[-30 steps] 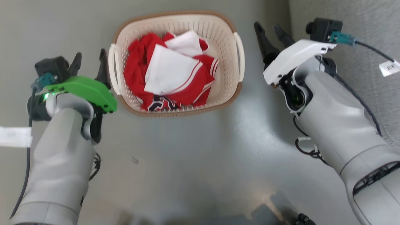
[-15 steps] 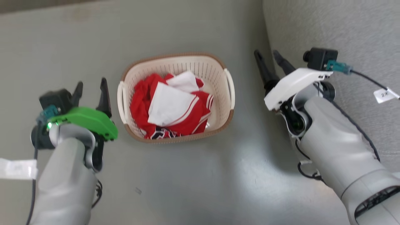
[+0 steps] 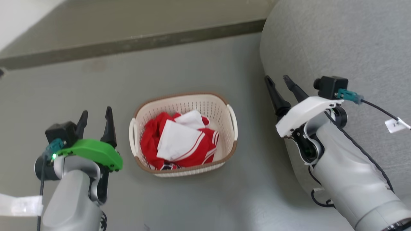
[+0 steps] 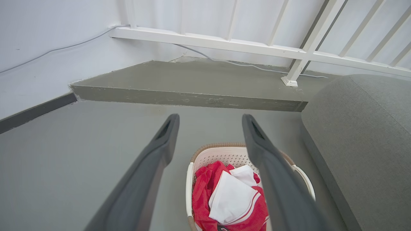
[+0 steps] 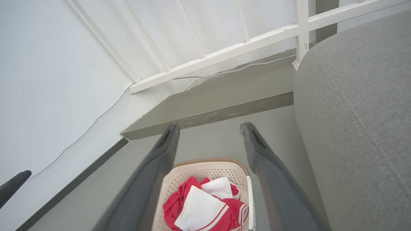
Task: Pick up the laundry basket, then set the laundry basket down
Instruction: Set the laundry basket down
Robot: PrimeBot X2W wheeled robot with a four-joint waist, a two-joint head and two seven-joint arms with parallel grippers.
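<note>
Sitting on the floor (image 3: 192,64), the laundry basket (image 3: 205,107) lies between left gripper (image 3: 96,110) and right gripper (image 3: 276,77), jaws apart, holding nothing

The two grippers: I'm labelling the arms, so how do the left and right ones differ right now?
The left gripper has a green cover; the right gripper has a white one. The left gripper hangs close beside the laundry basket, over the floor; the right gripper stands farther from the laundry basket, beside the grey sofa. Both are open and empty, with long dark fingers, and neither touches the laundry basket.
</note>
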